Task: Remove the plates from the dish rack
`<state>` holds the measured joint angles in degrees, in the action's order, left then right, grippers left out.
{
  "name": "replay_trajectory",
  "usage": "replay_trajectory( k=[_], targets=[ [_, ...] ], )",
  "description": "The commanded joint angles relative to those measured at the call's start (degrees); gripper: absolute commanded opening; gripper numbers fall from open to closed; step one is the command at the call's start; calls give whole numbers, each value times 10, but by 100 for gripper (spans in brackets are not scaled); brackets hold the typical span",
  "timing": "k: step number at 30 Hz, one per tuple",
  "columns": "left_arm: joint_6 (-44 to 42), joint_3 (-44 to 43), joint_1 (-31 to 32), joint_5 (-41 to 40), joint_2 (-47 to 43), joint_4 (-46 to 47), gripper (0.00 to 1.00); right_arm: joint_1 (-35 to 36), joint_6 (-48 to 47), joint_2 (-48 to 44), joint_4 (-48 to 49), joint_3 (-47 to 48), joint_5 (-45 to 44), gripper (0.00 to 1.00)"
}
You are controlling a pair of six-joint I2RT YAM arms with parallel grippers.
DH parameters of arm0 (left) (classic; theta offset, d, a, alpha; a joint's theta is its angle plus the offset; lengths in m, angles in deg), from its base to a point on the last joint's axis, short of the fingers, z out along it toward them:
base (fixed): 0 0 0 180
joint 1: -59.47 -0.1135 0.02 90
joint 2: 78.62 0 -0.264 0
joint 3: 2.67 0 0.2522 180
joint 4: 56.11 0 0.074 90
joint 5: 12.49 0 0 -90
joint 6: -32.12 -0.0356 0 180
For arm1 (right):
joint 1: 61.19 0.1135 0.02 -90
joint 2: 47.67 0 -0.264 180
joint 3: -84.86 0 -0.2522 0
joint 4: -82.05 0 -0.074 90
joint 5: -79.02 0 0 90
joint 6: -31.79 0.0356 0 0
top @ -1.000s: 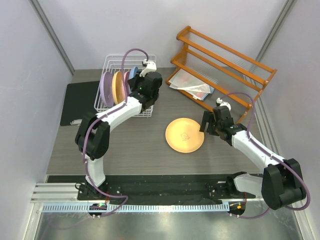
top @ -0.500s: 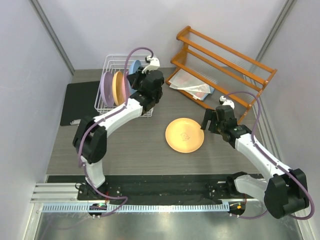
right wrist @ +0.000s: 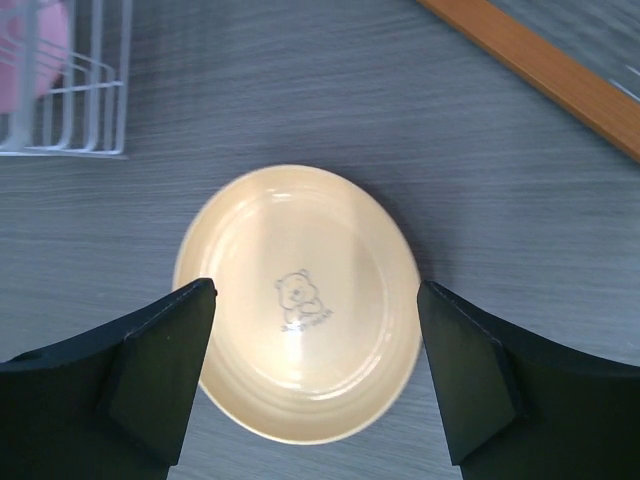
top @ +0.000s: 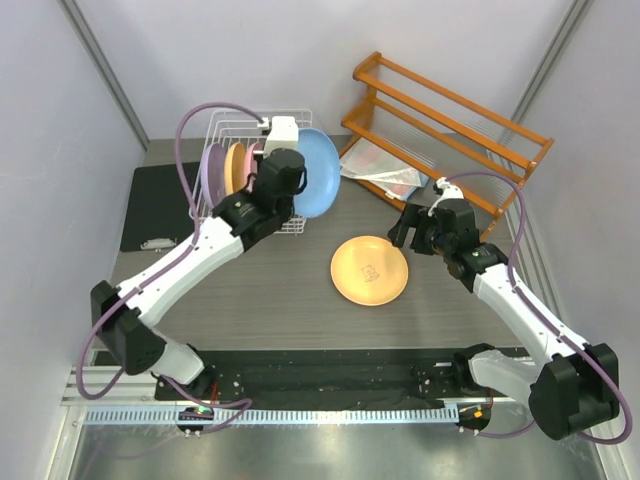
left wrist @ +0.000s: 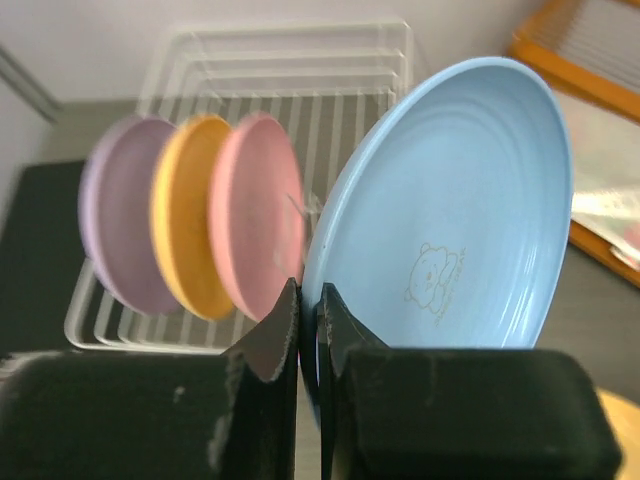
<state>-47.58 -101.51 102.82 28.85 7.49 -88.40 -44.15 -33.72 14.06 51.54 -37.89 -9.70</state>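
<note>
Plates of round, shallow plastic sit in three spots: a lilac plate [left wrist: 118, 228], an orange plate [left wrist: 180, 232] and a pink plate [left wrist: 255, 225] stand on edge side by side in the white wire dish rack [left wrist: 300, 62]. A light blue plate [left wrist: 450, 215] hangs in the air just beside the rack's right side, and a yellow plate [top: 369, 270] lies flat on the grey table [top: 260, 290], well to the rack's right. The left gripper [left wrist: 308, 295] is pinched tight on the blue plate's lower rim, while the right gripper [right wrist: 315, 292] hovers over the yellow plate, its jaws spread wide and holding nothing.
</note>
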Motion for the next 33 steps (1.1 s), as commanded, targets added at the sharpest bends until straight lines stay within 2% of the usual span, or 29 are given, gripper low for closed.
replay_trajectory(
  k=[1, 3, 6, 9, 16, 21, 24, 27, 28, 30, 31, 33],
  targets=[
    [155, 77, -3, 170, -44, -44, 0, 3, 24, -6, 84, 30, 83, 87],
    [177, 104, -3, 224, -59, -24, 0, 4, 35, -1, 115, 26, 105, 85],
    [212, 141, -3, 259, -68, -4, 0, 11, 46, 15, 139, 24, 116, 84],
    [229, 165, -3, 271, -72, 14, 0, 26, 39, 30, 143, 25, 87, 82],
    [245, 195, -3, 291, -88, 43, 0, 28, 51, 66, 163, 16, 107, 74],
    [251, 204, -3, 306, -96, 51, 0, 28, 52, 80, 181, 10, 112, 71],
    [251, 217, -3, 315, -104, 67, 0, 29, 57, 86, 195, 4, 128, 65],
    [252, 226, -3, 320, -111, 82, 0, 29, 61, 88, 206, -4, 141, 49],
    [253, 228, -3, 320, -112, 82, 0, 29, 62, 87, 210, -6, 145, 39],
    [253, 231, -3, 321, -114, 89, 0, 29, 64, 84, 224, -16, 159, 32],
    [253, 235, -2, 323, -115, 90, 0, 29, 64, 81, 232, -20, 164, 25],
    [255, 238, -3, 328, -117, 102, 0, 29, 76, 80, 256, -31, 175, 22]
  ],
)
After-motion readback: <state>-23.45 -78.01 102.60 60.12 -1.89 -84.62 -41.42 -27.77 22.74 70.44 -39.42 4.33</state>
